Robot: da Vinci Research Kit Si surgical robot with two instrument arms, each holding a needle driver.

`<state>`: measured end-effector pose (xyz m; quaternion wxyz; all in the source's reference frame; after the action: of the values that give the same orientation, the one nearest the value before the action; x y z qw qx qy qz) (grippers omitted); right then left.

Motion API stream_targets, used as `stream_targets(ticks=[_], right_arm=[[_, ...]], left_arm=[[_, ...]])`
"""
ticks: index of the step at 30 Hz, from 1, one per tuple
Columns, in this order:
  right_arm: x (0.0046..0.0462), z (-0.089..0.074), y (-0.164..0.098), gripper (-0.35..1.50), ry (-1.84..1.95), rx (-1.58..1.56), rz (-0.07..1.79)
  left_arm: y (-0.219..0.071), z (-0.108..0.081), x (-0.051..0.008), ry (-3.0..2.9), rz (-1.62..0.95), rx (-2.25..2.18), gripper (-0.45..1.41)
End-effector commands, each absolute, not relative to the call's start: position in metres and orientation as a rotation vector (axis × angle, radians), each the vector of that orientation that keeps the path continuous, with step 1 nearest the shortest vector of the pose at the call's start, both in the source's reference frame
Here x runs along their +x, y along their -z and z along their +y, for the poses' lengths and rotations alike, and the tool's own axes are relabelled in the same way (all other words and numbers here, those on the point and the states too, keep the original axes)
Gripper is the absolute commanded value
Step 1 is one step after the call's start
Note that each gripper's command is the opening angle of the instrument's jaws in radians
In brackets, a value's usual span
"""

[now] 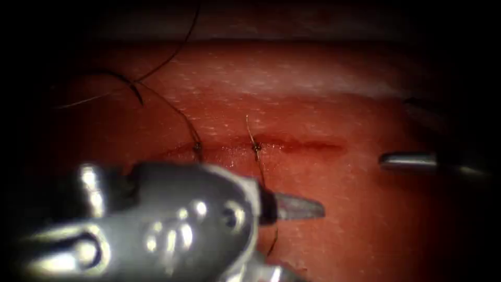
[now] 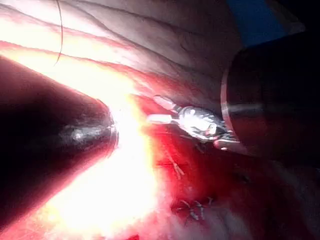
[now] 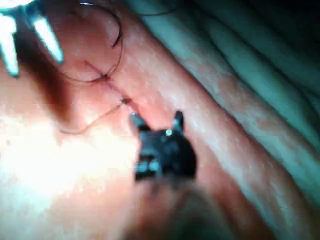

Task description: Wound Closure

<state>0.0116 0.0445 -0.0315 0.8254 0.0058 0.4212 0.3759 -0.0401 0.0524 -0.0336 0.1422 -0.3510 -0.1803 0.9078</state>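
Steel left claw (image 1: 300,207): low over tissue (image 1: 365,219), holds nothing; open or shut, cannot tell.
Right claw (image 3: 156,120): parted, empty, beside cut (image 1: 292,145).
Thread (image 1: 255,147): knotted across cut.

My left tool (image 1: 300,207) is bulky bare metal: a rounded grey wrist housing (image 1: 198,209) with shiny round pivot pins and bright glints, and from its 3 o'clock side comes a short, flat, tapered grey tip. A polished curved link (image 1: 91,190) sits at the housing's 9 o'clock side. In the left wrist view my dark, smooth shaft (image 2: 60,135) ends in a thin bright ring. My right tool (image 1: 409,161) is a slim, pale grey, round-ended bar with a soft highlight along it. In the right wrist view its head (image 3: 162,147) is a dark, blocky piece with two short prongs and a small bright spot between them.
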Motion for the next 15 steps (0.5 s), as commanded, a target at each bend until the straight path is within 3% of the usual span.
stream_targets(ticks=[1,8,15], right_arm=[[0.0123,0.045,0.031,1.40,-0.798,0.012,0.899],[0.0123,0.045,0.031,1.40,-0.798,0.012,0.899],[0.0123,0.045,0.031,1.40,-0.797,0.011,0.899]], left_arm=[[0.032,0.053,-0.0405,-2.652,-0.528,-1.054,0.67],[0.025,0.052,-0.0389,-2.867,-0.550,-1.261,0.51],[0.022,0.051,-0.0389,-2.972,-0.591,-1.387,0.47]])
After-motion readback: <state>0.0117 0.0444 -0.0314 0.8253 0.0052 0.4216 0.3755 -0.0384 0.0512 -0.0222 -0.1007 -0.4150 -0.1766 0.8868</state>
